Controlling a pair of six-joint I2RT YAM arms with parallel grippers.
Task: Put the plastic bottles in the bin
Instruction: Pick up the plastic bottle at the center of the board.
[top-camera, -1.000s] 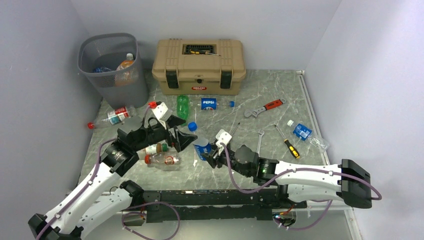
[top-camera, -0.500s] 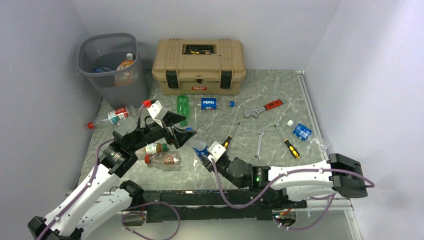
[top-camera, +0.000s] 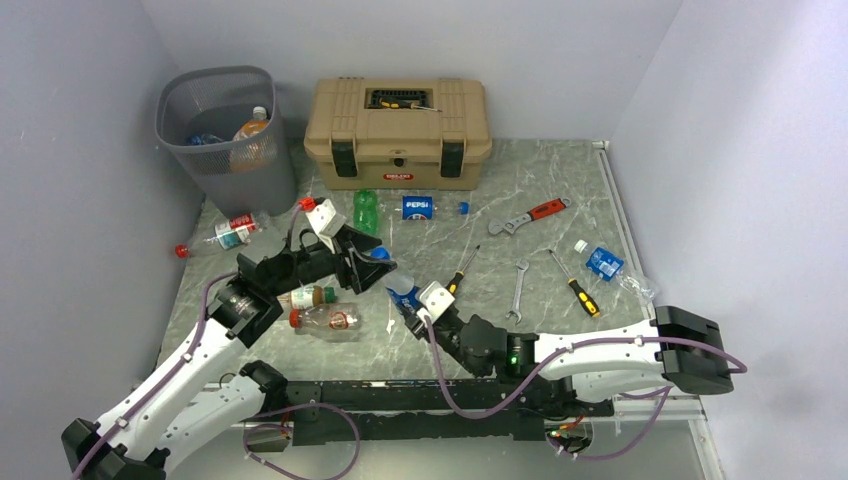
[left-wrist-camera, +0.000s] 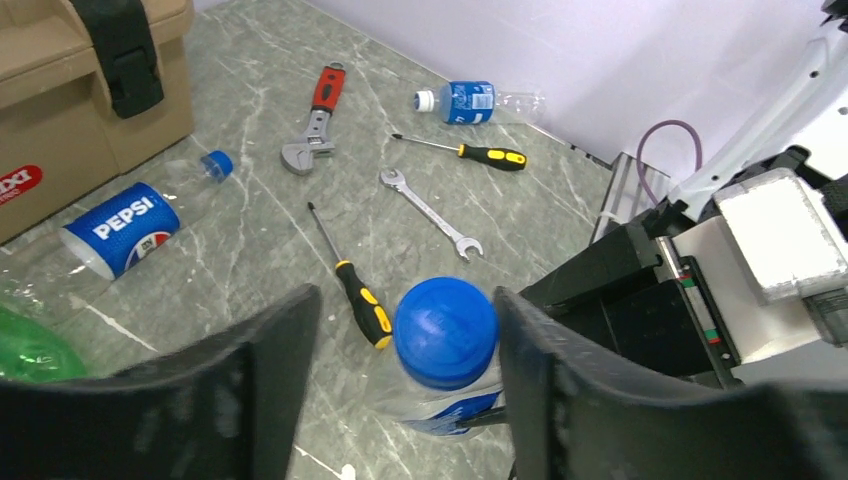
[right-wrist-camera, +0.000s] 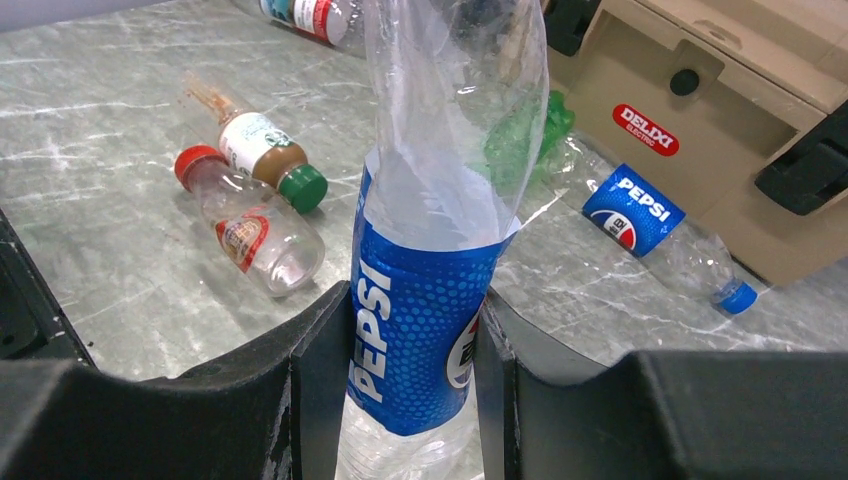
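From above, my right tool (top-camera: 410, 310) grips the Pepsi bottle (top-camera: 402, 292) near the middle of the table (top-camera: 560, 180), well apart from the bin (top-camera: 225, 160) at far left. Left wrist: my left tool (left-wrist-camera: 405, 310) gapes, fingers (left-wrist-camera: 270, 370) either side of the blue cap (left-wrist-camera: 445, 330). Right wrist: fingers clamp the blue label (right-wrist-camera: 415, 330).

PEPSI in white on the blue label of the upright clear bottle (right-wrist-camera: 418, 330), PEPSI also on the blue label of the lying bottle (right-wrist-camera: 640, 215), DELIXI ELECTRIC on the red badge (right-wrist-camera: 645, 130) of the tan toolbox (right-wrist-camera: 725, 110).
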